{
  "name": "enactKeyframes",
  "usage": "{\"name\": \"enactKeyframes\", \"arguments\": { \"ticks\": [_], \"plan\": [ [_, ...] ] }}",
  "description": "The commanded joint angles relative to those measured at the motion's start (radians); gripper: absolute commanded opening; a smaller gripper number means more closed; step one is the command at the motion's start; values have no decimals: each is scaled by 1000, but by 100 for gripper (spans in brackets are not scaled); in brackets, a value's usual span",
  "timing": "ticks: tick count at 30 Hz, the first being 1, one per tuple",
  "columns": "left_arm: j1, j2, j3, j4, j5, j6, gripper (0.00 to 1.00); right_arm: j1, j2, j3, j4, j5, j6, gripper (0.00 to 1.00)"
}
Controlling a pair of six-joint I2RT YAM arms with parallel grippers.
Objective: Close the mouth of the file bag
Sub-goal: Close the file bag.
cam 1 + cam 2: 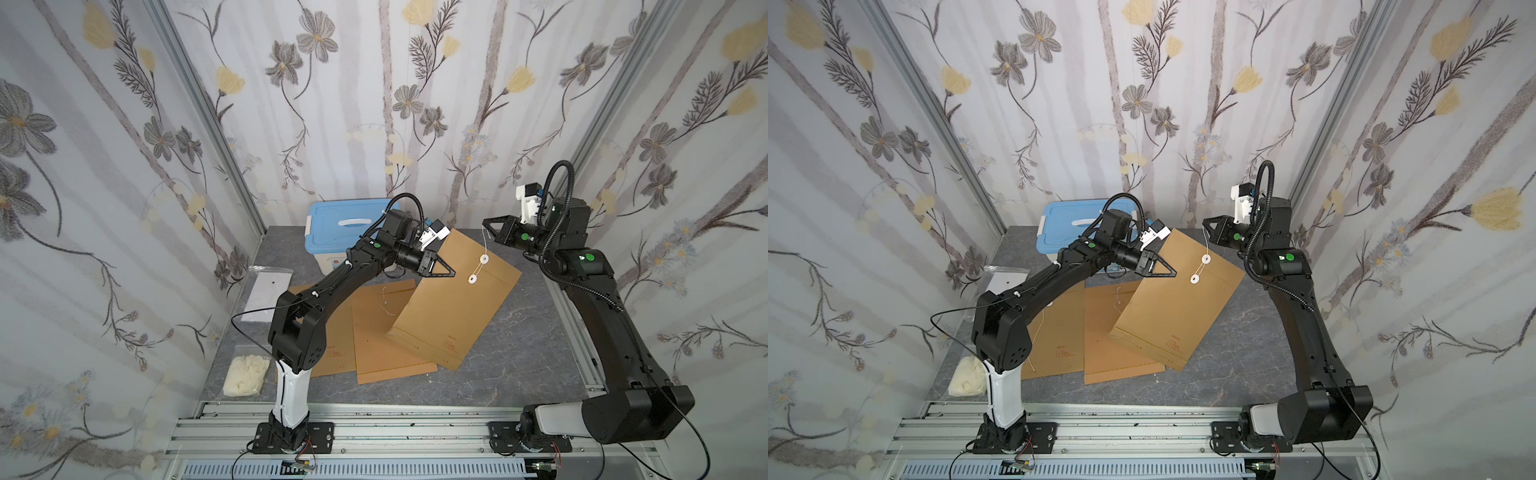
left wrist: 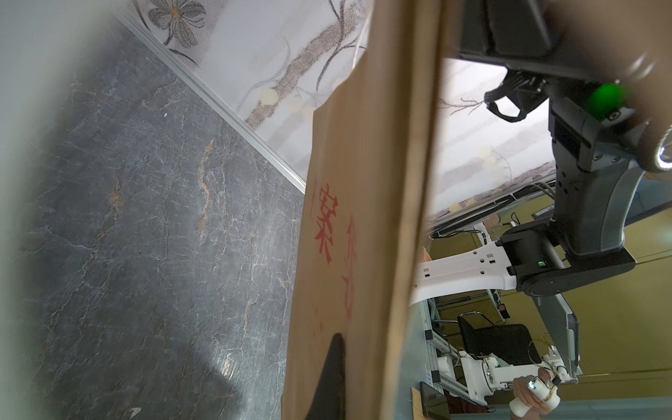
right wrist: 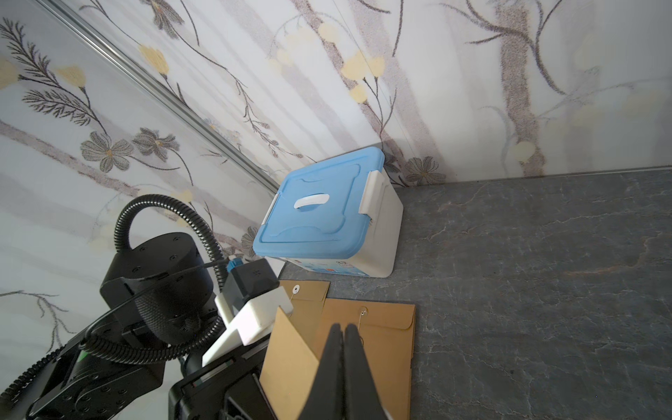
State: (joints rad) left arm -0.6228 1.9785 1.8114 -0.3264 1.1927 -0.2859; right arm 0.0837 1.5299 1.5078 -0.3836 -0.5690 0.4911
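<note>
**A:** What lies nearest the front rail?

**B:** A white bundle sits at the left edge of the table. Next to it, two flat bags lie side by side.

**A:** And the file bag?

**B:** The file bag leans tilted over them. Its lower edge is down on the flat bags and its upper part is raised. The left gripper is clamped on its left edge. The right gripper is pinched closed on the string, which runs down to the upper of two white discs on the bag's face.

**A:** Where is there room to move?

**B:** On the right, open grey table shows between the file bag and the right arm, as far as the side rail. On the left, the left arm and a clear sleeve take up the space.

**A:** And at the back?

**B:** A box with a blue lid stands against the back wall, just behind the left gripper.
</note>
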Motion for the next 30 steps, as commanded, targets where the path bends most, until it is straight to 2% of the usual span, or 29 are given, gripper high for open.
{"name": "enactKeyframes", "arguments": {
  "ticks": [1,7,10,12,22,25,28,30],
  "plan": [
    [-3,9,14,9,3,-5,0,23,17,0,71,34,14,0],
    [-6,18,12,34,18,-31,0,75,39,-11,108,58,29,0],
    [-7,28,10,69,3,-73,0,93,47,-42,197,56,95,0],
    [-7,32,3,110,-5,-104,0,110,51,-66,261,59,133,0],
    [0,27,-70,346,-76,-284,0,195,62,-96,311,108,140,0],
    [12,26,-119,502,-98,-402,0,218,62,-105,340,109,156,0],
    [17,17,-189,771,-101,-570,0,243,107,-108,365,106,169,0],
    [17,15,-203,839,-106,-622,0,255,120,-111,387,100,180,0]
  ]
}}
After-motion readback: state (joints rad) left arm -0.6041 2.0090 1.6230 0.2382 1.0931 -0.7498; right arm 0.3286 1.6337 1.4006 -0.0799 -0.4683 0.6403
